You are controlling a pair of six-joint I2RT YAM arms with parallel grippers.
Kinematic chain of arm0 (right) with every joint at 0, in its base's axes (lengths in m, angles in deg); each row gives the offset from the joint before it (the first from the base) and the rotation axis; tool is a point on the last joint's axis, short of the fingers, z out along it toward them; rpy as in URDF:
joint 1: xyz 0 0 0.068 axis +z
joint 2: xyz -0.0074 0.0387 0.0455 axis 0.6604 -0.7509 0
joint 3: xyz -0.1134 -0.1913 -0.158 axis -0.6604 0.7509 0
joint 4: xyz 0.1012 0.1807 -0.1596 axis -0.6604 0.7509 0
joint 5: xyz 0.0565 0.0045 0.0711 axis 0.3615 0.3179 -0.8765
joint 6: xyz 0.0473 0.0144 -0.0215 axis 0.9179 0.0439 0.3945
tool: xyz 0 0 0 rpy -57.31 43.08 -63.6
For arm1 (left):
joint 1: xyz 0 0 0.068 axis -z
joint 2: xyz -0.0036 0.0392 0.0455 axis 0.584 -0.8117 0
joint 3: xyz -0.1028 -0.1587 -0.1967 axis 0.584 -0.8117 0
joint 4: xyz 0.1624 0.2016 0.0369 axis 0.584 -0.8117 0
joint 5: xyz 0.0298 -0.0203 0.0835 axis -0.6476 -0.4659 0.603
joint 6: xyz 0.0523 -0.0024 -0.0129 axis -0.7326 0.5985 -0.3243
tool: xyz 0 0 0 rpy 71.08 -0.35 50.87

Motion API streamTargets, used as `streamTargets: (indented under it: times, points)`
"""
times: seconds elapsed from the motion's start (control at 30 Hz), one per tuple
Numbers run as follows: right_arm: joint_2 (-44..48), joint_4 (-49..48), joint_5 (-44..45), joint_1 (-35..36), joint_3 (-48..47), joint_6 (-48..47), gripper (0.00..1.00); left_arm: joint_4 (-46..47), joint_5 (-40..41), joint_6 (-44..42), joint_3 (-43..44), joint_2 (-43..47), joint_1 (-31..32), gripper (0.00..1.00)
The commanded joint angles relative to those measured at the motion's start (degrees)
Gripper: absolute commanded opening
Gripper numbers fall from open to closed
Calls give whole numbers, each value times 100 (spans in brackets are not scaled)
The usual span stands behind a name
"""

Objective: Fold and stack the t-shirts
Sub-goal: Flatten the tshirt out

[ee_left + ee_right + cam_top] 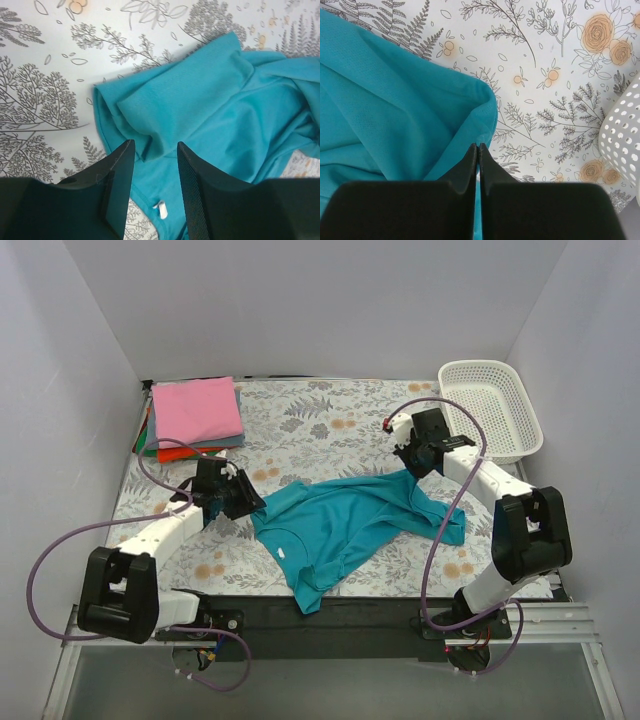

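Note:
A teal-blue t-shirt (345, 525) lies crumpled across the middle of the floral table cloth. My left gripper (243, 502) hangs open over its left sleeve (165, 107), with cloth between the fingers but not pinched. My right gripper (413, 466) is shut on the shirt's far right edge (485, 112), the cloth pinched between its fingertips. A stack of folded shirts sits at the back left, a pink one (196, 410) on top and orange-red (178, 452) and green edges under it.
A white plastic mesh basket (490, 405) stands at the back right, and its rim shows in the right wrist view (622, 135). The white walls close in on three sides. The shirt's white neck label (161, 209) faces up.

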Motion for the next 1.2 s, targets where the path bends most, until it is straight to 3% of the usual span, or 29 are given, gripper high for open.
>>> streamTargets:
  times: [0.0, 0.67, 0.87, 0.93, 0.97, 1.17]
  points:
    - [229, -105, -202, -86, 80, 19, 1, 288, 367, -44, 172, -182, -71, 38]
    - [291, -105, -554, -130, 124, 37, 1, 526, 447, -167, 603, -1149, -107, 33]
    - [265, -96, -580, -130, 88, 37, 1, 614, 394, -211, 594, -1237, -107, 21]
    - [265, -105, -580, -130, 54, 28, 1, 623, 341, -272, 673, -1342, -107, 12]
    - [273, -96, -580, -130, 36, 10, 1, 631, 315, -298, 691, -1342, -107, 0]
    - [335, 244, -702, -226, -840, -630, 1, 614, 507, -824, 1304, -694, -107, 0]
